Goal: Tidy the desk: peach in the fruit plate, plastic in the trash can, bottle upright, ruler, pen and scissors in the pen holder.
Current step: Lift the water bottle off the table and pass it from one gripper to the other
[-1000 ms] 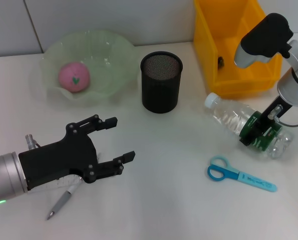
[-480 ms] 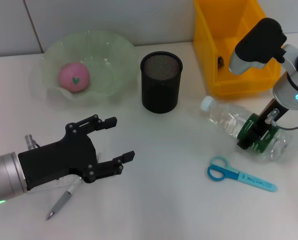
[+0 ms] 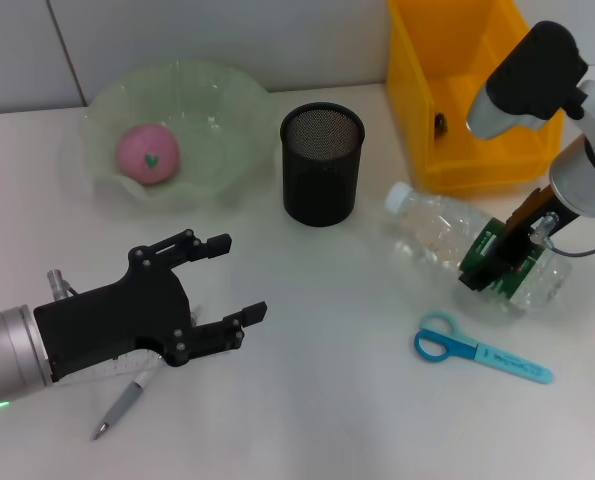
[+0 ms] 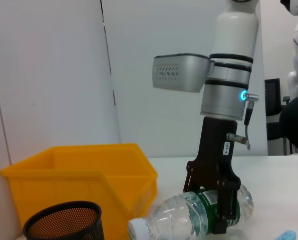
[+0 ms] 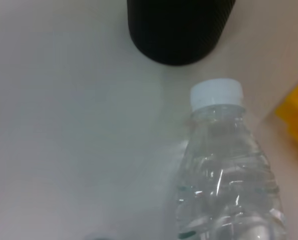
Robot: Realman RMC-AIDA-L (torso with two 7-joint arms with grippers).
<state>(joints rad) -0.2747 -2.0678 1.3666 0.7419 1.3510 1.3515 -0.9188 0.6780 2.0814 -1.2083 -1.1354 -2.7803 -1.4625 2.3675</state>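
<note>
A clear bottle (image 3: 432,232) with a white cap and green label lies on its side at the right, cap toward the pen holder. My right gripper (image 3: 497,268) is shut on its labelled middle; the left wrist view shows the gripper (image 4: 216,212) clamping the bottle (image 4: 184,222). My left gripper (image 3: 239,278) hovers open at the near left over a grey pen (image 3: 125,402) and a clear ruler (image 3: 112,368), which it mostly covers. Blue scissors (image 3: 482,350) lie near the bottle. The pink peach (image 3: 147,153) sits in the green fruit plate (image 3: 192,75).
The black mesh pen holder (image 3: 322,165) stands mid-table, close to the bottle's cap (image 5: 216,93). A yellow bin (image 3: 417,90) stands at the back right, behind the right arm, with a small dark thing inside.
The right gripper has swung the bottle, so the cap end has moved left toward the pen holder. The left arm has not moved.
</note>
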